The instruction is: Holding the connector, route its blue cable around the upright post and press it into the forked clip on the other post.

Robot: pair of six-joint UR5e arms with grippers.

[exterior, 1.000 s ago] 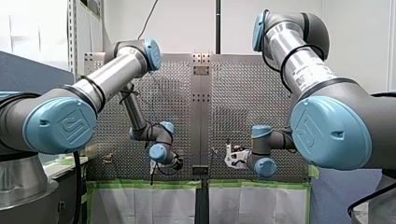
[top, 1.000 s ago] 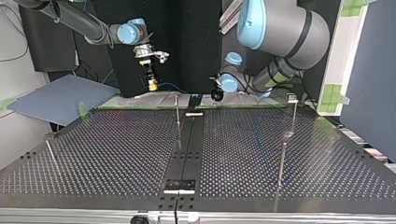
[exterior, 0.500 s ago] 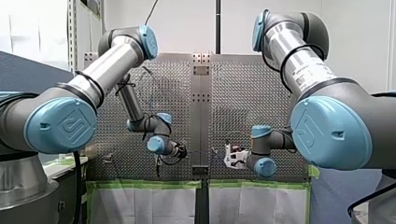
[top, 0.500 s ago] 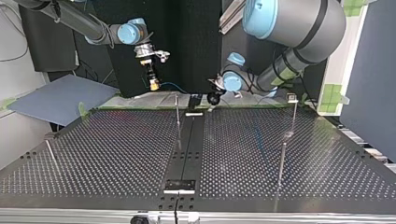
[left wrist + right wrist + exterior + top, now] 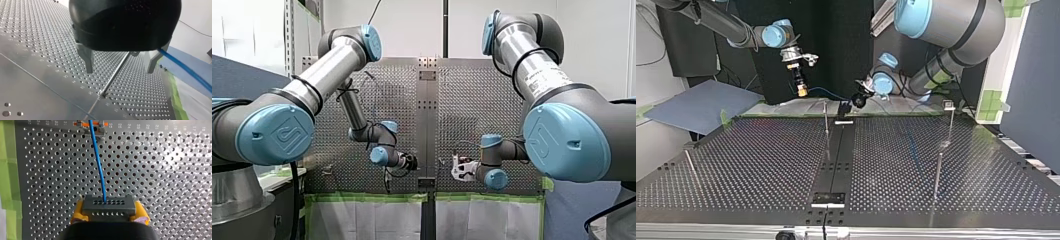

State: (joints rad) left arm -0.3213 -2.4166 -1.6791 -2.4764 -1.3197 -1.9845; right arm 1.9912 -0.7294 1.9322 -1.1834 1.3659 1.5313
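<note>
- My right gripper (image 5: 109,215) is clamped on the connector (image 5: 109,206): rigid, the place to hold.
- The blue cable (image 5: 98,162) looks thin, floppy, light.
- My left gripper (image 5: 120,71): jaws apart, empty.

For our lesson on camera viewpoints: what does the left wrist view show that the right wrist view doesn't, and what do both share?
Left wrist view only: my left gripper, open, with a thin upright post ahead of it. Right wrist view only: my right gripper, yellow-padded, shut on the connector. Both: the blue cable, the perforated table and green tape.
</note>
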